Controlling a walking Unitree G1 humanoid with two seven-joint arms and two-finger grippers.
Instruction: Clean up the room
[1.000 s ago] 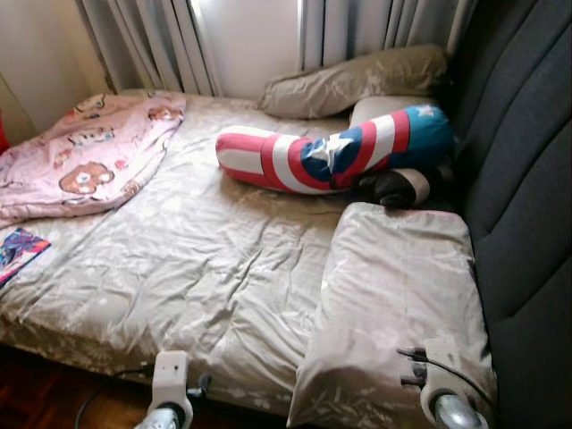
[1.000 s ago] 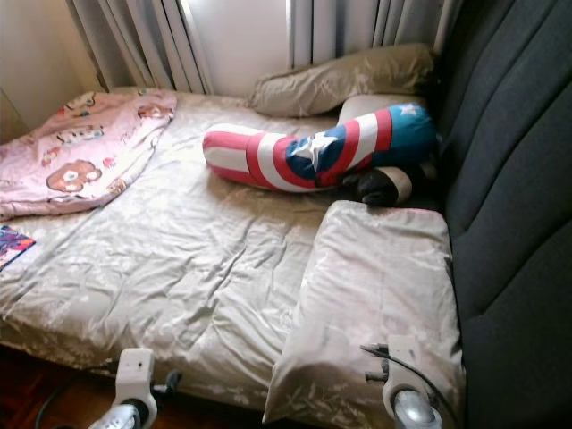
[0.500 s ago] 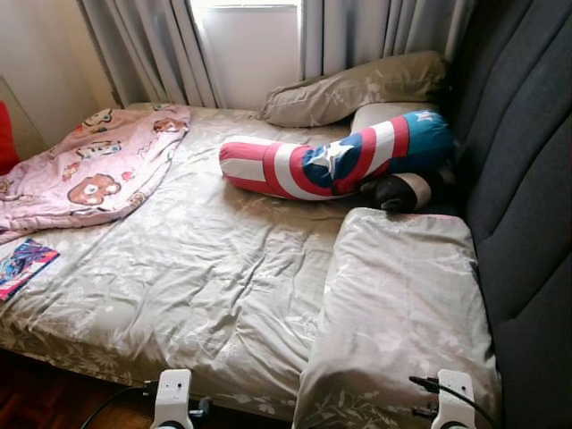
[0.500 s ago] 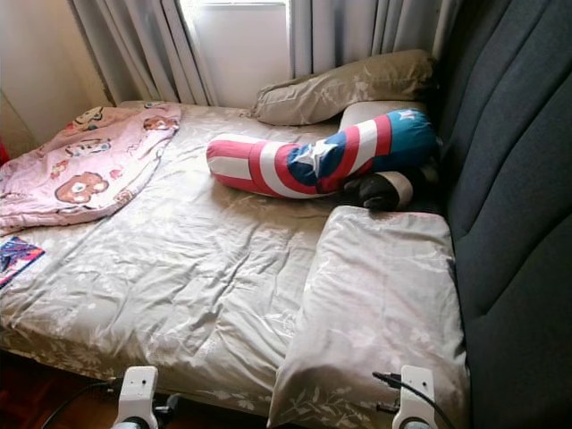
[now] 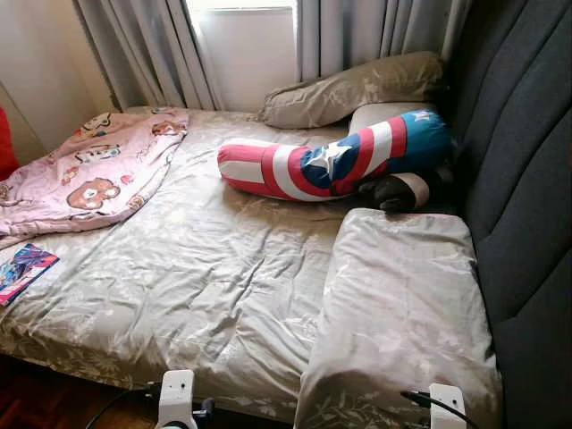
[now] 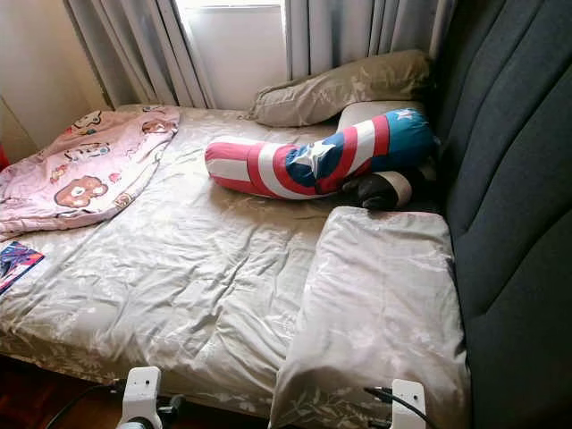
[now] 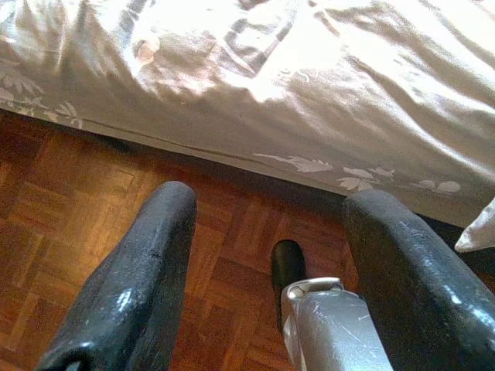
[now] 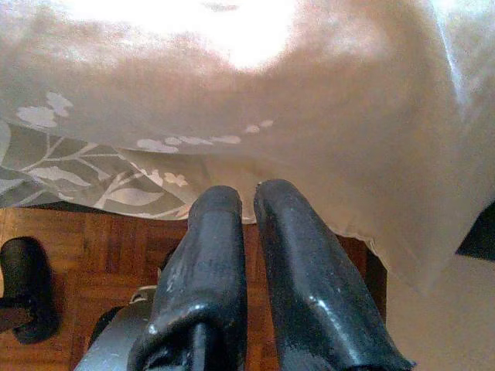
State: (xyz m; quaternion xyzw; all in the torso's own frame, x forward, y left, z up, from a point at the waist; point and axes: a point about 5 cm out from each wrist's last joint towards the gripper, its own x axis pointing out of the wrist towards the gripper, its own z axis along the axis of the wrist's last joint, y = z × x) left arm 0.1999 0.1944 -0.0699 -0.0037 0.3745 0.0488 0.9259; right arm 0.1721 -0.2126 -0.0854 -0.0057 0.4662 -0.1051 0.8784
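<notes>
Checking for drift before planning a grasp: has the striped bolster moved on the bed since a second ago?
No. The bolster still lies with its blue end by the headboard and against the dark cushion; only the camera shifted.

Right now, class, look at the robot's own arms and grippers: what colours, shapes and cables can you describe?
Each wrist ends in a white block; the right wrist block has thin black cables. The left gripper has two long, rounded, glossy black fingers, and so does the right gripper. A scuffed silver metal part shows between the left fingers.
</notes>
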